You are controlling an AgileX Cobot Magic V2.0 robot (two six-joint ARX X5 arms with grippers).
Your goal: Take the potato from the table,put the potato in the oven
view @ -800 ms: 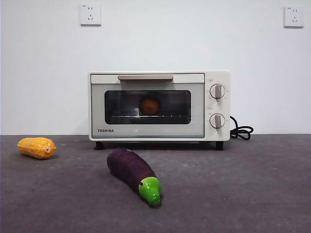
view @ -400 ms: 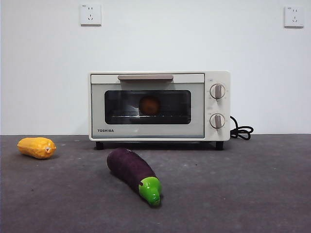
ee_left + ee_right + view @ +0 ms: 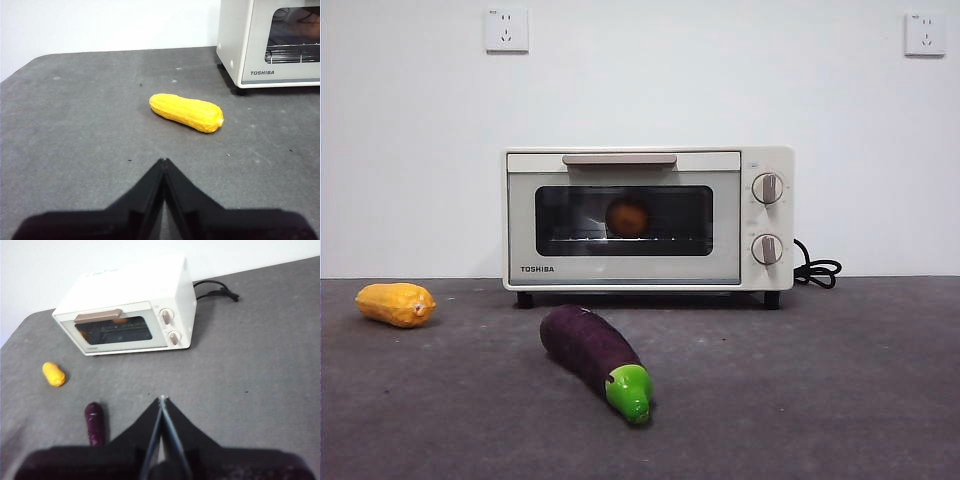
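Note:
The potato (image 3: 628, 216) is round and orange-brown and sits on the rack inside the oven (image 3: 648, 218), seen through the dark glass of the closed door. The oven is a cream-white TOSHIBA box standing at the back of the dark grey table (image 3: 820, 380). The right wrist view shows the oven (image 3: 131, 310) from above with a bit of the potato (image 3: 119, 320) behind the glass. My left gripper (image 3: 164, 161) is shut and empty, hovering over the table short of the yellow vegetable. My right gripper (image 3: 161, 399) is shut and empty, held high and well back from the oven.
A purple eggplant with a green tip (image 3: 595, 358) lies in front of the oven. A yellow-orange ribbed vegetable (image 3: 395, 304) lies at the left, also in the left wrist view (image 3: 186, 112). A black cord (image 3: 817, 269) trails from the oven's right side.

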